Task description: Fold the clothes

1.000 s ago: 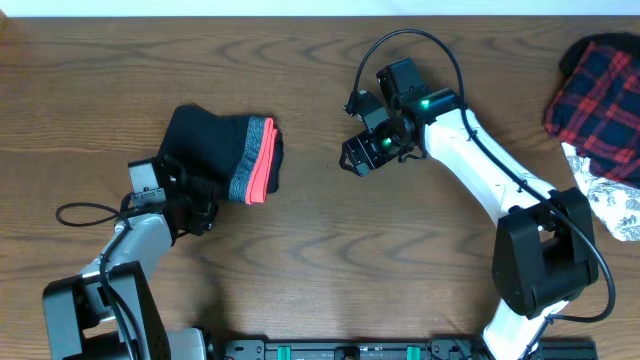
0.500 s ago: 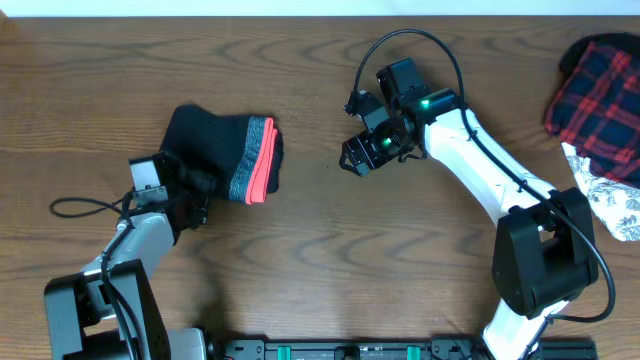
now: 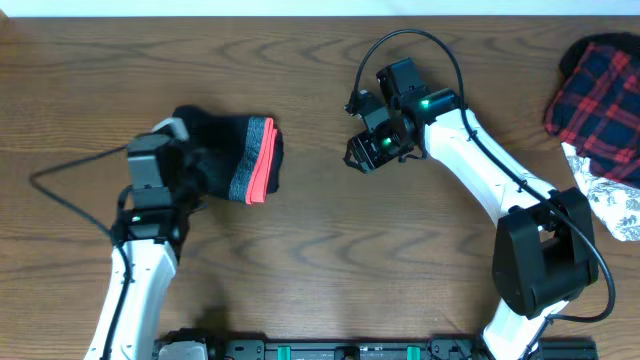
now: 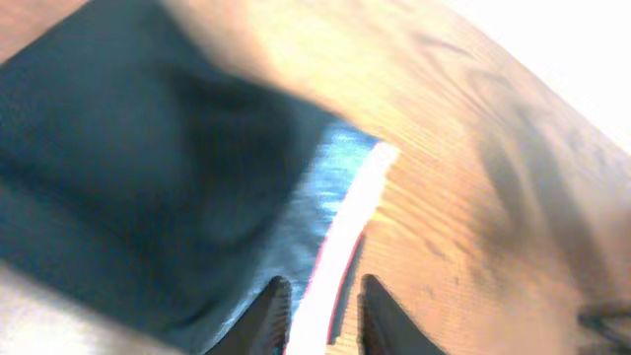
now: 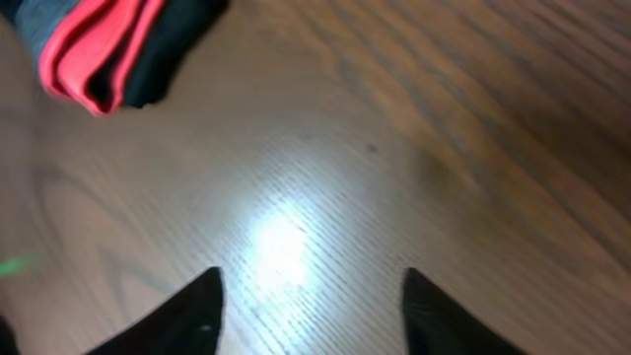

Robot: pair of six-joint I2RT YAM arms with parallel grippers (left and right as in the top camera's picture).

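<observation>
Left gripper (image 4: 317,294), narrowly apart, over folded black soft-fabric trousers (image 3: 214,141); right gripper (image 5: 311,288), jaws spread, at their 3 o'clock.

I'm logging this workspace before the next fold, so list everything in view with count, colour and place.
folded black soft-fabric trousers with a grey waistband edged red-orange: one; black, grey, red-orange; left-centre of the table
red-and-black plaid garment: one; red, black; far right corner, partly out of frame
white cloth with dark floral print: one; white, dark; right edge, next to the plaid garment
brown wooden table: one; brown; under everything
left arm: one; white, black; near left
right arm: one; white, black; right
left gripper: one; black; jaws slightly apart by the waistband edge
right gripper: one; black; jaws wide apart over bare wood
</observation>
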